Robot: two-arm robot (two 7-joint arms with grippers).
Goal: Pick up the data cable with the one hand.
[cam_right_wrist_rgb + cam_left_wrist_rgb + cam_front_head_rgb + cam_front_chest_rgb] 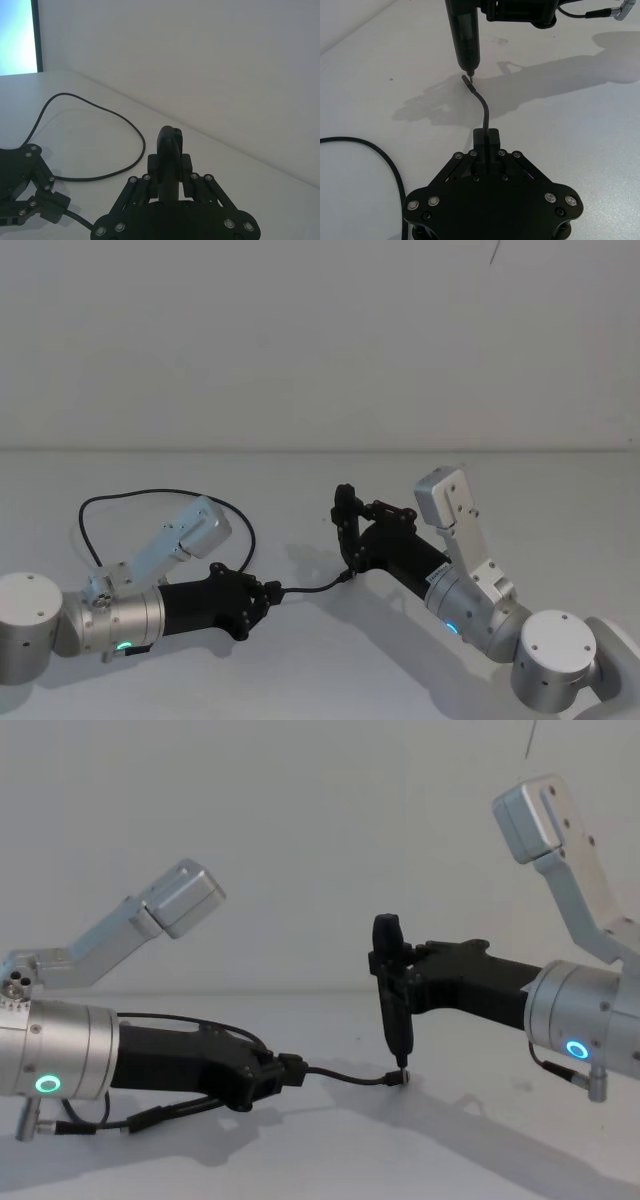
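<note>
The left gripper [268, 597] lies low over the white worktop [300, 660], its fingers closed on the data cable [160, 494] a short way back from one end. In the left wrist view the cable [483, 107] leaves the pinched fingers [486, 137] and rises in a gentle bend to its small plug, so the free stub stands clear of the surface. Judged from this, the grip is taken near the end so that the plug is presented forward.

The rest of the cable trails behind the left gripper in a wide loop on the worktop, running beside and behind the left arm, as seen in the head and right wrist [90, 107] views. It is slack, and most of its length rests on the surface.

The right gripper [403, 1060] is held roughly level beside the cable's free plug, its fingers closed on a black pen-like tool that points down. In the chest view the tool's tip stands just at the plug [392, 1078]; whether they touch cannot be told. In my judgement it takes no part in the hold, as the task calls for one hand.

The pick-up appears secured but the lift incomplete, given the loop on the worktop.
</note>
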